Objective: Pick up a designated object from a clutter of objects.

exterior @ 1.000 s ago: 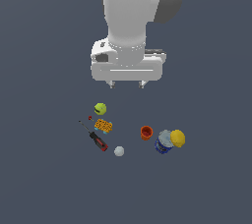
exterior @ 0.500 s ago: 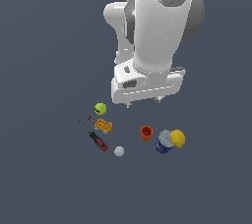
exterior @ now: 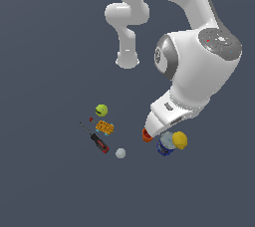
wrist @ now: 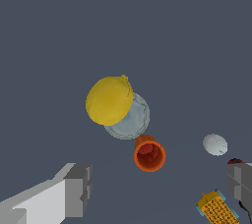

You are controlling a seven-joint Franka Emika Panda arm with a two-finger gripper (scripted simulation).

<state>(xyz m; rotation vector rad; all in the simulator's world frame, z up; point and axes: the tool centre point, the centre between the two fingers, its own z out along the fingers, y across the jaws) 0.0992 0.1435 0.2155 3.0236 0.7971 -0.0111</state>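
Where arm hides orange cup (exterior: 147, 136) partly, gripper (wrist: 157, 188) gapes empty; lemon (wrist: 109, 100) overlaps blue can (wrist: 129, 118).

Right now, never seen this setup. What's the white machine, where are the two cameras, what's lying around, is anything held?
These are simulator renders. The white machine is a single robot arm; its end effector has two grey fingers, spread open, holding nothing. One picture comes from a camera off the arm, the other from a camera on its wrist looking down between the fingers. On the dark floor: a yellow lemon-like lump pressed against a blue can, an orange cup, a grey-white ball, an orange patterned block, a red-black screwdriver and a yellow-green ball. The arm hangs over the cup, can and lump.
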